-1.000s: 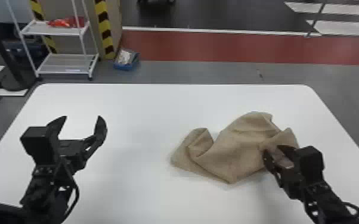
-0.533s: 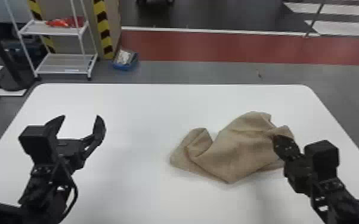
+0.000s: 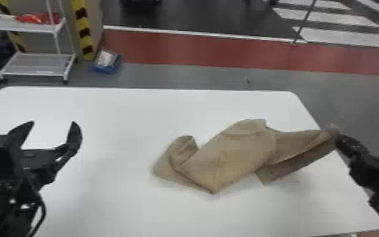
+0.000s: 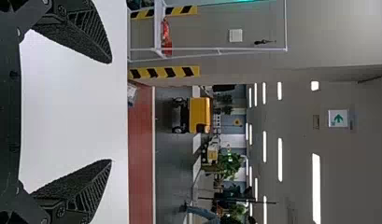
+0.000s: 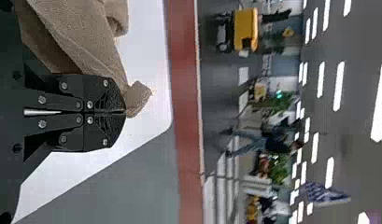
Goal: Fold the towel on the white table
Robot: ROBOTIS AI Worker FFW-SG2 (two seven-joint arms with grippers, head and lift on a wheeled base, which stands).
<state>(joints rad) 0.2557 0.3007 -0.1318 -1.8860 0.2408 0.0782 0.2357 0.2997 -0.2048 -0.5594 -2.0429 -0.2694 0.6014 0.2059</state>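
Tan towel (image 3: 229,154) rumpled on the white tabletop (image 3: 119,205), one end clenched in the right pincer (image 3: 336,135), left pincer (image 3: 53,122) spread wide at the tabletop's left side.

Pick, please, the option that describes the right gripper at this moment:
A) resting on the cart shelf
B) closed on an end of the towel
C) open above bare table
B: the right gripper's fingers are together, with the towel's end pinched at their tips.
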